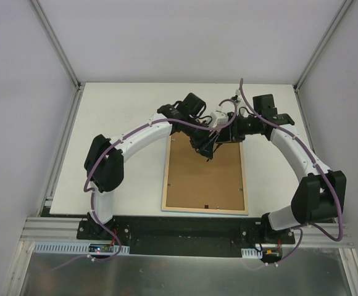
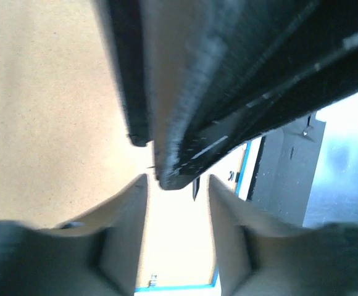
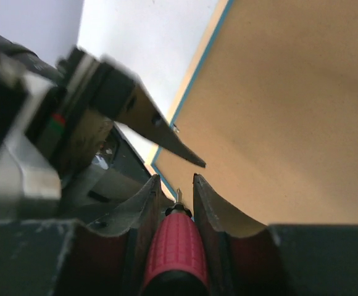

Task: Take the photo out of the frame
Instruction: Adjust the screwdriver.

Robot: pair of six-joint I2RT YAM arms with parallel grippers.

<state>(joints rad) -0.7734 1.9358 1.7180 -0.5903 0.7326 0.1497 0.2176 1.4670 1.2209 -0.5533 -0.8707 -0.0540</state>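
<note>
Back of frame (image 1: 205, 179): matt brown fibreboard, pale wood rim. Handle of screwdriver (image 3: 176, 246): red ribbed plastic, slight sheen.

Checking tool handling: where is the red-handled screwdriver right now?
In the right wrist view, the screwdriver is clamped between the right gripper fingers, its tip in the air well above the frame, beside the left gripper.

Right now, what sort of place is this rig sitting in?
Probably a lab test cell: plain white walls on aluminium posts box in a white table, with the left arm and right arm bolted to a rail at its near edge.
</note>
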